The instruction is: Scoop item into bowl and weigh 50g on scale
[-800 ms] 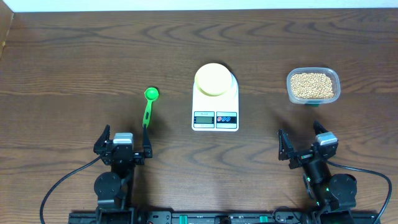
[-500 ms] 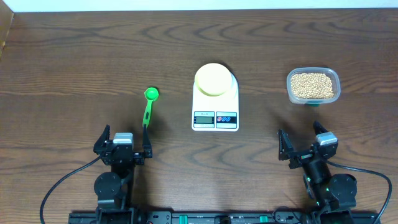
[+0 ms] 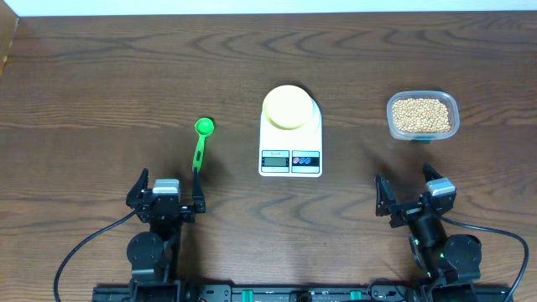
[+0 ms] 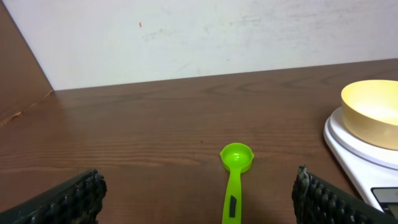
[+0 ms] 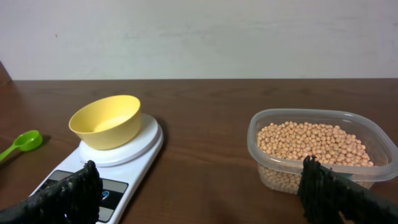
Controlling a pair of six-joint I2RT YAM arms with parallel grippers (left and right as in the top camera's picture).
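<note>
The pale yellow bowl (image 3: 287, 106) (image 5: 106, 121) (image 4: 372, 113) sits empty on the white scale (image 3: 291, 157) (image 5: 133, 148) at mid table. Tan beans (image 3: 421, 115) (image 5: 308, 140) fill a clear plastic tub (image 3: 423, 134) (image 5: 273, 168) at the right. A green scoop (image 3: 200, 144) (image 4: 234, 174) lies flat left of the scale, cup end pointing away. My left gripper (image 3: 166, 195) (image 4: 198, 202) hovers open near the front edge, the scoop's handle just beyond its right finger without touching. My right gripper (image 3: 413, 195) (image 5: 199, 193) is open and empty, near the front edge below the tub.
A pale wall runs behind the table's far edge. Cables trail from both grippers to the front edge. Bare dark wood lies between the scale and the tub.
</note>
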